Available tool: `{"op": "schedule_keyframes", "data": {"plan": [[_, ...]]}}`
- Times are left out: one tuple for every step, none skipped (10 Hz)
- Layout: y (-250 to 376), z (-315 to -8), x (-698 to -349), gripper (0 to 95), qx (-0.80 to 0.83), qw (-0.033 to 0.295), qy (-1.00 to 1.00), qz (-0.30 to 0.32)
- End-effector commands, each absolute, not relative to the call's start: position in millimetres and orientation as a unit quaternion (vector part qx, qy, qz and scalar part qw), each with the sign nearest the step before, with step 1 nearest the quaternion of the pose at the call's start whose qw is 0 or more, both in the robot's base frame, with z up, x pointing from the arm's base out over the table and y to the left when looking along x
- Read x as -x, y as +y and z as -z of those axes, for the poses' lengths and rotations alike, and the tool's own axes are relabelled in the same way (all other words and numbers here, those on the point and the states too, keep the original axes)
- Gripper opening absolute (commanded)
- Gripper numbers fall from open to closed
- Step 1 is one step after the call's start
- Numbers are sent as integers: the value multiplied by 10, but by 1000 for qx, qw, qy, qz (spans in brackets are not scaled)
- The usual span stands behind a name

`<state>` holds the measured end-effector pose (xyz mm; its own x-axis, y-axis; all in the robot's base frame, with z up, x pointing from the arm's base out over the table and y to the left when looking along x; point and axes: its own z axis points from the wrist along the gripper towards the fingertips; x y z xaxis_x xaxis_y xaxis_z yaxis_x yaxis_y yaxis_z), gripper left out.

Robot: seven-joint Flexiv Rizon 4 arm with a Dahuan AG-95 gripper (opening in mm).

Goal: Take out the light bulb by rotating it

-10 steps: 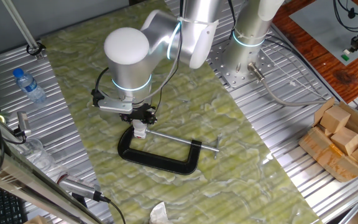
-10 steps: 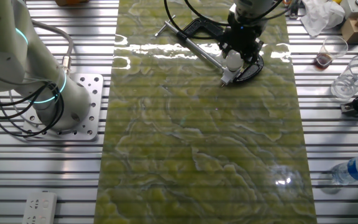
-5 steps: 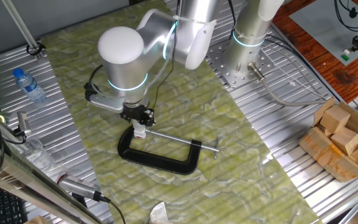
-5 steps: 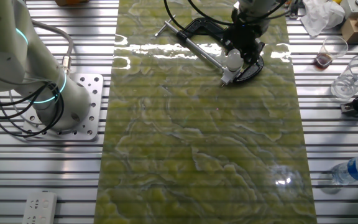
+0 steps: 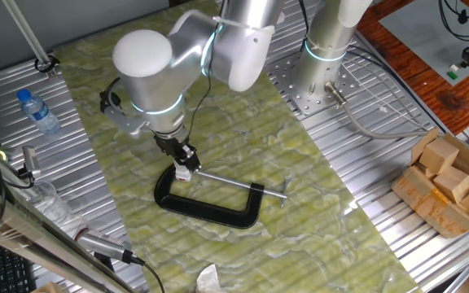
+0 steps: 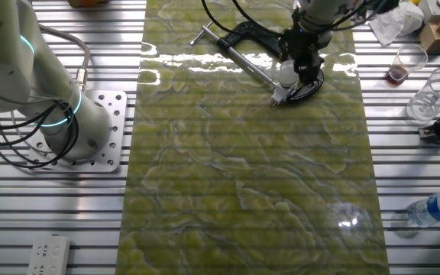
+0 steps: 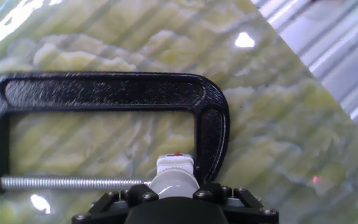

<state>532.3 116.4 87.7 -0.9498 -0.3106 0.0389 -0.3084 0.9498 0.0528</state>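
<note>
One gripper (image 5: pixel 184 160) open around light bulb (image 7: pixel 174 180), bulb directly under fingers at 6 o'clock of hand view, C-clamp (image 7: pixel 104 93) jaw at 12.

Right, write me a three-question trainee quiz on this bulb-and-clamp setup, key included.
1. True or false: the gripper is closed around the light bulb.
2. What holds the bulb's base in place?
A. the black C-clamp
B. a wooden block
C. the water bottle
3. Fill in: in the hand view, the clamp's threaded screw runs toward the bulb's ______.

Key:
1. False: the fingers are open on both sides of the bulb.
2. A
3. base
</note>
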Motion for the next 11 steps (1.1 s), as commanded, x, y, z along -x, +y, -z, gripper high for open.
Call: {"op": "schedule_keyframes", "data": {"plan": [[1159, -835, -5329, 760, -96, 24, -995, 30], [1157, -813, -5328, 570, -93, 24, -995, 28], [1157, -800, -5327, 570, -93, 23, -995, 28], [1156, -794, -5327, 570, -94, 23, -995, 28], [1156, -789, -5326, 570, -96, 23, -995, 27], [1156, -782, -5326, 570, -97, 22, -995, 26], [1156, -773, -5325, 570, -98, 21, -995, 26], [1155, -762, -5323, 190, -98, 19, -995, 23], [1155, -758, -5321, 0, -97, 18, -995, 23], [1154, -752, -5319, 0, -98, 17, -995, 23], [1154, -751, -5319, 0, -97, 17, -995, 23]]}}
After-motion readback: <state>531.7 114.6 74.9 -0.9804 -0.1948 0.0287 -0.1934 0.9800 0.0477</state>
